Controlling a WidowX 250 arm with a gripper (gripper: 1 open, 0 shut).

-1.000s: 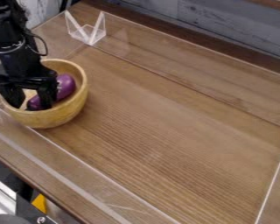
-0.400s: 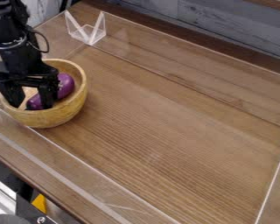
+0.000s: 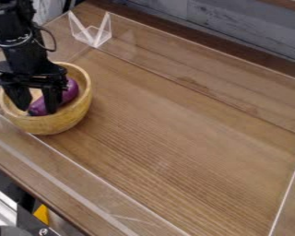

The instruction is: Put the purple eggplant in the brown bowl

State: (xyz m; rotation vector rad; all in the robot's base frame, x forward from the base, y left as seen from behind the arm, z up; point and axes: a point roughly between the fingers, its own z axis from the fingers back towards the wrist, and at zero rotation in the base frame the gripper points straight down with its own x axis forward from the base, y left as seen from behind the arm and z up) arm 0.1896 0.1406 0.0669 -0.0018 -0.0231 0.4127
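The brown bowl (image 3: 71, 114) stands at the left end of the wooden table. Inside it lies the purple eggplant (image 3: 66, 90), its glossy purple showing to the right of the fingers and between them. My black gripper (image 3: 33, 98) hangs straight down over the bowl's left half, with its fingers spread apart and their tips inside the rim. Nothing appears lifted by them. The eggplant's middle is hidden behind the right finger.
A small clear plastic stand (image 3: 91, 29) sits at the back, behind the bowl. Low clear walls (image 3: 175, 55) ring the wooden tabletop (image 3: 187, 129). A table edge and dark gear lie at the lower left.
The fingers, spread over the bowl a second ago, are still apart. The hand has edged slightly right. The eggplant stays in the bowl.
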